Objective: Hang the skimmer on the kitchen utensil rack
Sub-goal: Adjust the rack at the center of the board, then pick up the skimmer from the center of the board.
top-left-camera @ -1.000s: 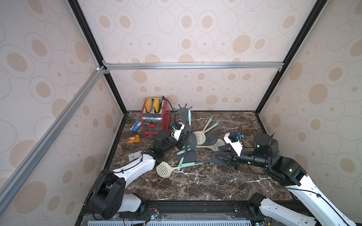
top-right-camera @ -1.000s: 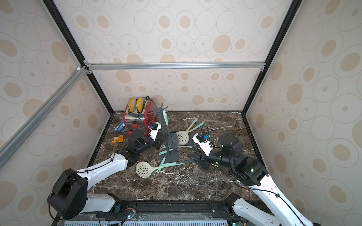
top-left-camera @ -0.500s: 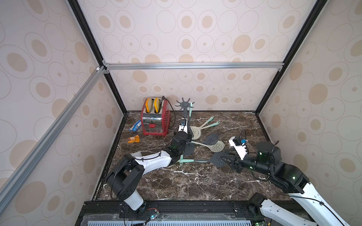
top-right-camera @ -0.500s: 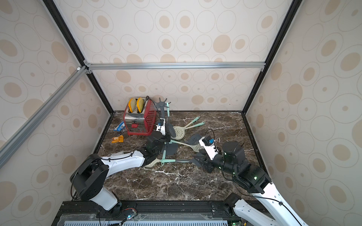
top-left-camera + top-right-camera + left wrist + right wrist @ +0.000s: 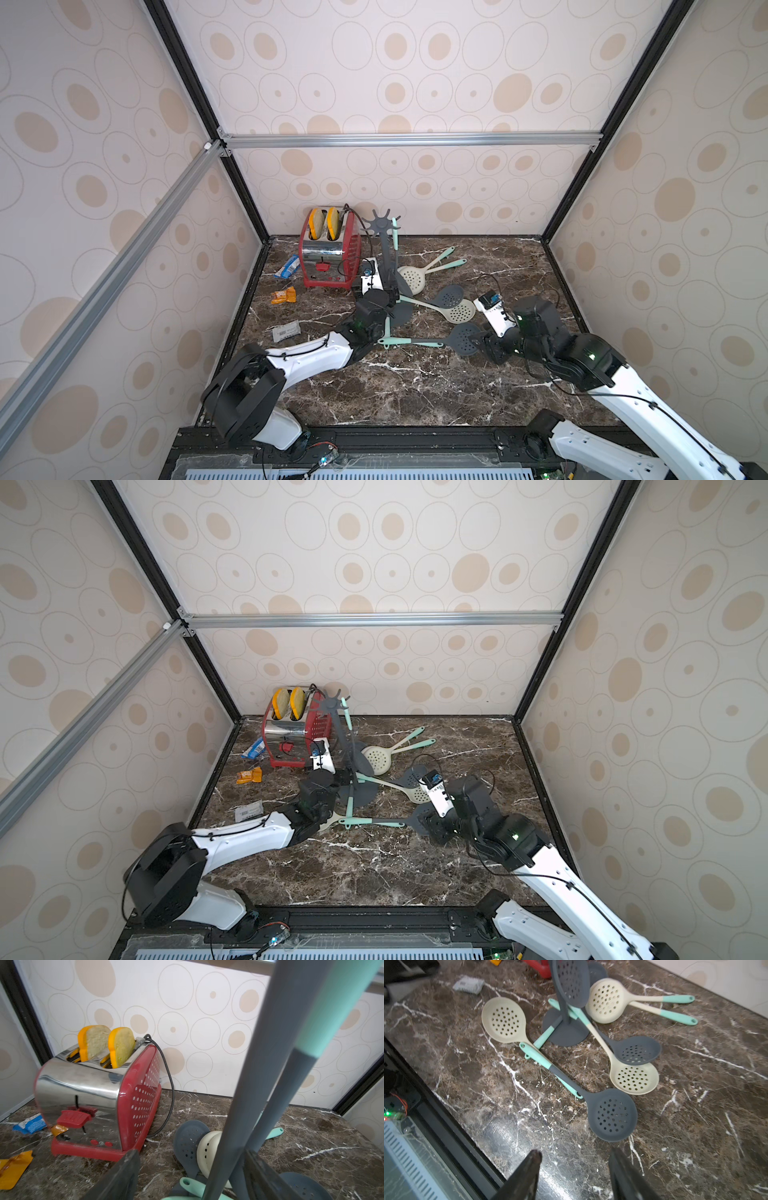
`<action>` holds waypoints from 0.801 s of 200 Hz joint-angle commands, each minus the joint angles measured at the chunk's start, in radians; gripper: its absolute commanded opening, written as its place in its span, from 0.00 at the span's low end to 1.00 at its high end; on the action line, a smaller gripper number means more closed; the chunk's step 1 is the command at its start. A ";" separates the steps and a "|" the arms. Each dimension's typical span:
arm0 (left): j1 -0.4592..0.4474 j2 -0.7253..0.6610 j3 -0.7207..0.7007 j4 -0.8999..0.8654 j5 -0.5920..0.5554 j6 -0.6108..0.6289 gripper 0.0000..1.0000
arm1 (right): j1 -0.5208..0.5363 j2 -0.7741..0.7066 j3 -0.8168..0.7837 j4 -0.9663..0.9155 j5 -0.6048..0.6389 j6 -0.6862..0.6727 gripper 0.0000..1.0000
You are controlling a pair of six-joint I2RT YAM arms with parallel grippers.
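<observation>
The kitchen utensil rack [image 5: 381, 224] stands upright mid-table on its round base [image 5: 565, 1030]. One dark grey skimmer [image 5: 571, 980] hangs from it by a teal handle [image 5: 395, 237]. My left gripper [image 5: 388, 297] is open low around the rack's pole [image 5: 249, 1084], which stands between the fingers [image 5: 124, 1174], nearer one of them. Another dark grey skimmer [image 5: 467, 338] with a teal handle lies flat on the marble. My right gripper [image 5: 575, 1159] is part open above the table, just right of that skimmer's head [image 5: 612, 1114], holding nothing.
Several more skimmers lie around the rack's base: beige ones [image 5: 411, 276] [image 5: 459, 311] [image 5: 503, 1020] and a dark one [image 5: 451, 295]. A red toaster [image 5: 328, 253] with bread stands at the back left. Snack packets [image 5: 284, 296] [image 5: 286, 331] lie along the left wall.
My left gripper has swung in to the rack's pole and opened wide around it. My right gripper's jaws have spread further beside the dark skimmer's head.
</observation>
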 commanded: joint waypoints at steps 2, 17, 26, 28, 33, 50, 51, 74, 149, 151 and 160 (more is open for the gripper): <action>-0.003 -0.146 -0.017 -0.291 -0.028 -0.083 0.83 | 0.002 0.079 -0.018 0.061 -0.136 -0.130 0.58; -0.005 -0.235 -0.028 -0.446 -0.015 -0.125 0.87 | 0.002 0.158 -0.018 0.100 -0.209 -0.194 0.58; -0.004 -0.288 -0.024 -0.550 -0.006 -0.164 0.90 | 0.001 0.212 -0.010 0.111 -0.252 -0.234 0.58; -0.003 -0.297 -0.021 -0.579 -0.006 -0.175 0.91 | 0.000 0.224 -0.008 0.112 -0.259 -0.242 0.58; -0.004 -0.322 -0.016 -0.642 -0.006 -0.205 0.95 | 0.001 0.255 -0.002 0.114 -0.276 -0.262 0.58; -0.003 -0.399 0.008 -0.842 0.009 -0.299 0.99 | 0.001 0.346 0.021 0.134 -0.273 -0.308 0.57; -0.003 -0.403 0.009 -0.855 0.011 -0.306 0.99 | 0.001 0.350 0.022 0.136 -0.271 -0.308 0.57; -0.003 -0.479 0.052 -1.080 0.062 -0.393 0.99 | -0.017 0.460 0.070 0.172 -0.221 -0.324 0.56; -0.003 -0.508 0.169 -1.463 0.371 -0.461 0.99 | -0.174 0.807 0.224 0.320 -0.224 -0.402 0.52; -0.004 -0.505 0.173 -1.471 0.377 -0.464 0.99 | -0.176 0.816 0.232 0.322 -0.225 -0.401 0.51; -0.003 -0.491 0.186 -1.507 0.403 -0.479 0.99 | -0.187 0.863 0.263 0.325 -0.239 -0.400 0.51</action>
